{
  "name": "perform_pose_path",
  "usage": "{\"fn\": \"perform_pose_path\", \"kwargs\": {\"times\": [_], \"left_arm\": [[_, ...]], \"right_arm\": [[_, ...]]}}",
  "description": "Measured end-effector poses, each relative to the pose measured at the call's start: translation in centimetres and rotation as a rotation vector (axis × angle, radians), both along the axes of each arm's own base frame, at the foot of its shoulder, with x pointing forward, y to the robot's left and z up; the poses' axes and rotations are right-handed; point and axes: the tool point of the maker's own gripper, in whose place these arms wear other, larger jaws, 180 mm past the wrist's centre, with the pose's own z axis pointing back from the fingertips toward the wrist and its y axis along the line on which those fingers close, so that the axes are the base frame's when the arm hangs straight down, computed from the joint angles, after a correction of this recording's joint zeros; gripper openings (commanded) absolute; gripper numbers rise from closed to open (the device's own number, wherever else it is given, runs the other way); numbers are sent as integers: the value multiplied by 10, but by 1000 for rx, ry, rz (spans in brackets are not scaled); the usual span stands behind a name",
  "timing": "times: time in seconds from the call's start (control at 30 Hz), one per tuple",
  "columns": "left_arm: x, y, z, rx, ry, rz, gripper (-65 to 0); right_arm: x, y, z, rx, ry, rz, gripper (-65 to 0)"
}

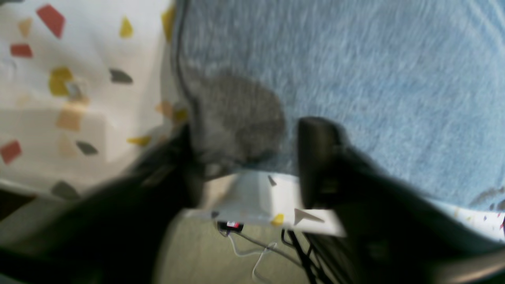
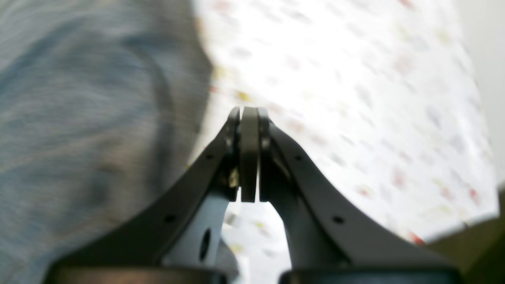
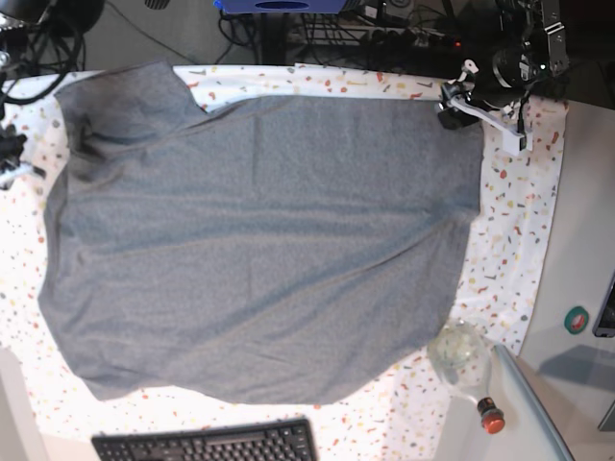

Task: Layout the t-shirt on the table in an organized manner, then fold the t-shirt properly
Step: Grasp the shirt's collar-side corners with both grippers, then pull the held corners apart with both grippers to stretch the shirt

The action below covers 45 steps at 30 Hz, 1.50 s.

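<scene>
While t-shirt [image 3: 259,250] lies flat | keyboard [image 3: 207,445], bottle [image 3: 469,370] near | left hand [image 1: 252,157] wide | right hand [image 2: 249,118] closed empty

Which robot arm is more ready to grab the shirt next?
Probably the left. The left gripper is open right over the t-shirt edge, near a corner. The right gripper is shut and over the bare table beside the shirt.

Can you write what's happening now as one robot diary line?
t-shirt spread flat on table | left pincer open over shirt corner | right pincer shut, empty, beside shirt | fold not begun
</scene>
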Motion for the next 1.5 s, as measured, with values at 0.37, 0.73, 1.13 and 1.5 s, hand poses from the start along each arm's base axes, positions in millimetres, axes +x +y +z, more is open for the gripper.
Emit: {"fn": "perform_pose_path", "kwargs": {"times": [0.37,0.73,1.13,1.5], "left_arm": [[-1,-2,-1,-5,6,-4,-650],[2,-2,2,-1,-2,-9,-650],[-2,0,2,1,3,-4,-650],[2,0,3,1,-5,-7,-650]], "right_arm": [[-92,13,-33,59,268,158,-452],[-88,67,-48,162,300,271,-650],[-87,121,-77,257,345,409,-650],[-99,145,-45,196,426,517,-650]]}}
